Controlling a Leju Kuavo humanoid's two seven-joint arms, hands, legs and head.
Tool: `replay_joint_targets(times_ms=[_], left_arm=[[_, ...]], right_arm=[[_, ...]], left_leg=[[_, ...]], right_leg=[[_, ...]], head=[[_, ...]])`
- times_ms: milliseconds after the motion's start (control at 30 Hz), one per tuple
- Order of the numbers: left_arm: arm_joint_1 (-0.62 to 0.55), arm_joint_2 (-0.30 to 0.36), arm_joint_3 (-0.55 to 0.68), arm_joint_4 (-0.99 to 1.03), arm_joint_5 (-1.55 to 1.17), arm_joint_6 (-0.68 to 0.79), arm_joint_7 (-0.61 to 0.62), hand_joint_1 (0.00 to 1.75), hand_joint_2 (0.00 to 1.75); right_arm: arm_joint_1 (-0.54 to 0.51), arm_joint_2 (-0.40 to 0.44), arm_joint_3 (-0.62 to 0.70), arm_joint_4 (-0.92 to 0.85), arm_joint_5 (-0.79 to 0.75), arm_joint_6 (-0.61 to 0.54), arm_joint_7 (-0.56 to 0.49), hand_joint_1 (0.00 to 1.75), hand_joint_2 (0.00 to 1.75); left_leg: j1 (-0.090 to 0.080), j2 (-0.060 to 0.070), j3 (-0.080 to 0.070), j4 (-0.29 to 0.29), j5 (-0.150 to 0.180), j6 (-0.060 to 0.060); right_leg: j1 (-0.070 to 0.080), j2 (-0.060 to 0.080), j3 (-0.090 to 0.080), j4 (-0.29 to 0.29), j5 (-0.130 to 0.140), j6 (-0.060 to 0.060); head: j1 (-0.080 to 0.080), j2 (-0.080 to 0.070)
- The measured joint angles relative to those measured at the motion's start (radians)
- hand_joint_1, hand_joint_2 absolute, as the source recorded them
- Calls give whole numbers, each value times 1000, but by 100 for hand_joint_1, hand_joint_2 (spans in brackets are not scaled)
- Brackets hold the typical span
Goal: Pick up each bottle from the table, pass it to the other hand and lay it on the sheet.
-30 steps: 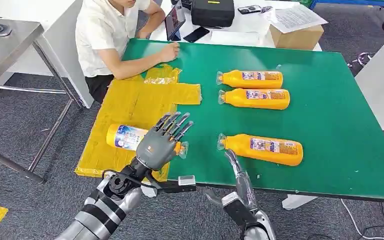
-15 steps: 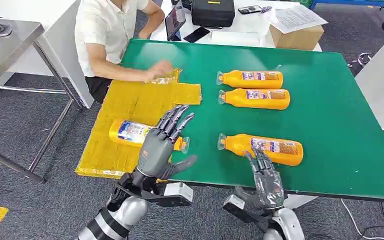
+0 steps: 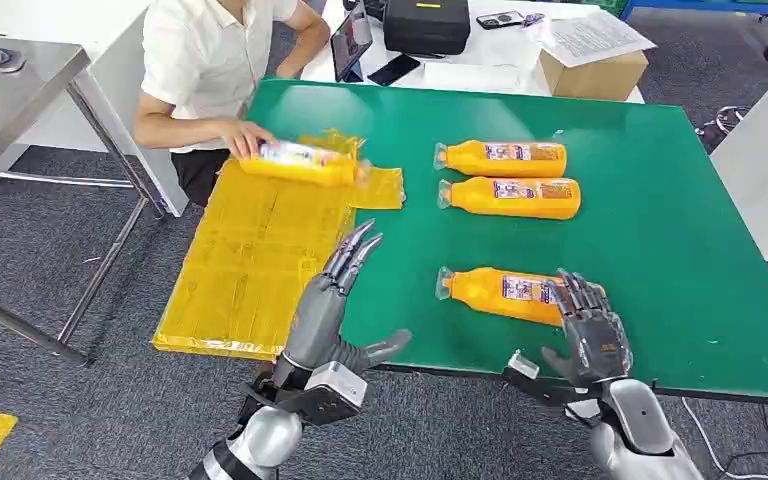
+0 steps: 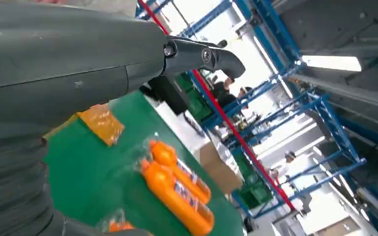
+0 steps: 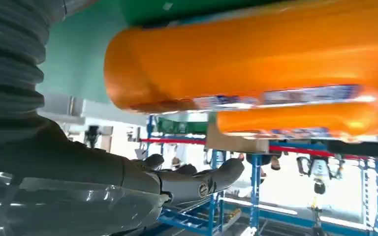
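The right hand (image 3: 588, 335) hovers at the near edge of the green table (image 3: 680, 250), its fingers spread wide and holding nothing, just at the base end of the nearest orange bottle (image 3: 520, 294). That bottle lies on its side with its cap toward the yellow sheet (image 3: 250, 250), and its foot seems to sit partly behind the fingers in the head view; whether the fingers already touch it is hard to tell. The left hand (image 3: 335, 300) is also empty, fingers stretched out and close together with the thumb out to the side, raised over the boundary between sheet and green table.

The step in hand looks like the pick-up of this nearest bottle. To do it well, the right hand should come over the fat middle of the body instead of the base, wrap across the label, and close firmly, since the round, smooth bottle would likely roll or slip from a grip at one end. Lifting it level leaves the cap end free for the left hand to take.

Two more bottles (image 3: 505, 157) (image 3: 512, 197) lie side by side further back on the table. At the far end of the sheet a person's hand (image 3: 245, 138) holds a fourth bottle (image 3: 300, 162) lying there.
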Motion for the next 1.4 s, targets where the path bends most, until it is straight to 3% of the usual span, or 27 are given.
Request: replay_joint_targets(times_ms=[467, 900, 1000, 1133, 1167, 1400], left_arm=[[1, -3, -29, 4, 10, 8, -3, 0, 175], [-1, -3, -36, 13, 25, 8, -17, 0, 175], [-2, -3, -36, 14, 26, 10, -18, 0, 175], [-13, -3, -40, 23, 29, 19, -18, 0, 175], [-17, -3, -42, 24, 30, 21, -18, 0, 175], [-19, -3, -45, 30, 31, 23, -18, 0, 175]], right_arm=[[-136, -2, 28, 207, 61, -47, 48, 0, 175], [-253, 20, 49, 362, 0, 68, -3, 0, 175], [-283, 29, 50, 407, -17, 121, 13, 0, 175], [-346, 32, 50, 475, -72, 347, 53, 0, 175], [-358, 31, 49, 490, -77, 376, 56, 0, 175], [-393, 29, 50, 539, -85, 402, 61, 0, 175]], left_leg=[[1, 0, 0, 0, 0, 0], [1, 1, 4, 0, 0, 0], [1, 2, 6, 0, 0, 0], [1, 6, 15, 0, -3, 0], [1, 6, 17, 0, -3, 0], [1, 5, 20, 0, -2, 3]], right_leg=[[0, 0, 0, 1, 0, 0], [1, 1, 3, 0, 0, 0], [1, 2, 4, 0, 0, 0], [1, 6, 9, -1, 1, -2], [1, 6, 1, -2, 1, -2], [1, 5, 13, -3, 0, 0]], head=[[0, 0], [0, 0], [0, 0], [0, 0], [0, 0], [0, 0]])
